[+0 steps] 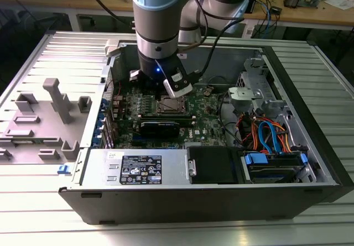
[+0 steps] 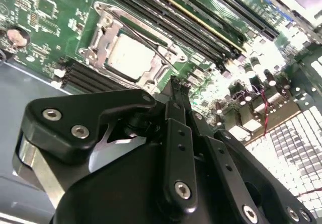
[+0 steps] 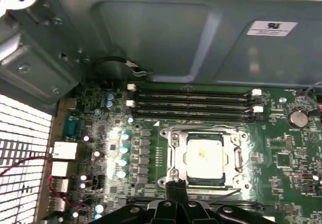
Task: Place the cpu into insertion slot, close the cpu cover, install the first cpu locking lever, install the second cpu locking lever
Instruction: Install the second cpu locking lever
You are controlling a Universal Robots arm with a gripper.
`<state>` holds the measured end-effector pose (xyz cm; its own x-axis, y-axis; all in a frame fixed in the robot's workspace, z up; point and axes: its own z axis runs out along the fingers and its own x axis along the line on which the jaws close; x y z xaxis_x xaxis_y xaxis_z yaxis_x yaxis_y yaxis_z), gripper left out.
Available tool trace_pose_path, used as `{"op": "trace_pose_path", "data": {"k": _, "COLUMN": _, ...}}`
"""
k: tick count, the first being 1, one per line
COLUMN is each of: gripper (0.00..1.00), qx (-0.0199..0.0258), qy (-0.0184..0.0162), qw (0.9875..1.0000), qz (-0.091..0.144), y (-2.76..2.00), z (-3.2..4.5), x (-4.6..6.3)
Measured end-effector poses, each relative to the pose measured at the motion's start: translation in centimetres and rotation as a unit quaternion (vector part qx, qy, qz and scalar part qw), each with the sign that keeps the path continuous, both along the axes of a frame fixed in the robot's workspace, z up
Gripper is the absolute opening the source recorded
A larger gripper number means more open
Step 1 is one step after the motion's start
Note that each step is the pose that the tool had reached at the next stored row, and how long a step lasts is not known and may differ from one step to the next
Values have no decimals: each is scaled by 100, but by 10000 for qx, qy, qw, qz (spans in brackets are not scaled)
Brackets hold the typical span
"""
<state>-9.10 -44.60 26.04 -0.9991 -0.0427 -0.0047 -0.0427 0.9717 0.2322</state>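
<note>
Starting at the exterior view's left, a grey plastic fixture (image 1: 52, 110) with upright posts sits on the ribbed metal bench (image 1: 33, 213), just beside the open computer case (image 1: 215, 196). Inside the case lies the green motherboard (image 1: 207, 116), and my arm (image 1: 160, 19) comes down over it, carrying my gripper (image 1: 172, 94) right above the insertion slot (image 1: 170, 106).

In the first wrist view, the cpu (image 3: 205, 156) lies flat in the insertion slot (image 3: 171, 156), its dull silver top showing through the window of the cpu cover (image 3: 236, 156), which lies down flat around it. My gripper (image 3: 177, 185) stands at the socket's near edge, its dark fingertips pressed together with nothing between them. Long black memory slots (image 3: 193, 103) run just beyond the socket, and a round coin battery (image 3: 297, 117) sits on the board, well apart from it.

In the second wrist view, my gripper (image 2: 177, 83) tapers to a closed point just beside the rim of the cpu cover (image 2: 153, 75), and the cpu (image 2: 130, 57) rests inside the frame. A thin wire locking lever (image 2: 143, 35) crosses along one side of the socket; I cannot tell whether it is latched.

At the exterior view's right, orange and blue cables (image 1: 271, 135) bunch near the silver drive cage (image 1: 249, 88).
</note>
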Motion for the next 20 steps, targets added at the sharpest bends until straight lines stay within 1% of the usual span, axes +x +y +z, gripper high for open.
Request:
{"op": "trace_pose_path", "data": {"k": 1, "gripper": 11, "qx": 0, "qy": 16, "qw": 10000, "qz": 0, "y": 0, "z": 0, "x": 31}}
{"op": "trace_pose_path", "data": {"k": 2, "gripper": 11, "qx": 1, "qy": 51, "qw": 10000, "qz": 1, "y": -3, "z": -1, "x": 86}}
{"op": "trace_pose_path", "data": {"k": 3, "gripper": 11, "qx": -1, "qy": 92, "qw": 10000, "qz": 0, "y": -17, "z": -6, "x": 104}}
{"op": "trace_pose_path", "data": {"k": 4, "gripper": 11, "qx": 1, "qy": 112, "qw": 9999, "qz": 0, "y": -41, "z": -13, "x": 111}}
{"op": "trace_pose_path", "data": {"k": 5, "gripper": 11, "qx": 2, "qy": 138, "qw": 9999, "qz": 1, "y": -98, "z": -25, "x": 125}}
{"op": "trace_pose_path", "data": {"k": 6, "gripper": 11, "qx": 2, "qy": 157, "qw": 9999, "qz": 0, "y": -142, "z": -34, "x": 142}}
{"op": "trace_pose_path", "data": {"k": 7, "gripper": 11, "qx": 7, "qy": 166, "qw": 9999, "qz": 1, "y": -177, "z": -74, "x": 163}}
{"op": "trace_pose_path", "data": {"k": 9, "gripper": 11, "qx": 8, "qy": 166, "qw": 9999, "qz": 1, "y": -187, "z": -133, "x": 176}}
{"op": "trace_pose_path", "data": {"k": 16, "gripper": 11, "qx": 12, "qy": 166, "qw": 9999, "qz": 0, "y": -192, "z": -264, "x": 175}}
{"op": "trace_pose_path", "data": {"k": 18, "gripper": 11, "qx": 36, "qy": 166, "qw": 9999, "qz": 4, "y": -198, "z": -281, "x": 144}}
{"op": "trace_pose_path", "data": {"k": 20, "gripper": 11, "qx": 58, "qy": 167, "qw": 9998, "qz": 7, "y": -201, "z": -313, "x": 109}}
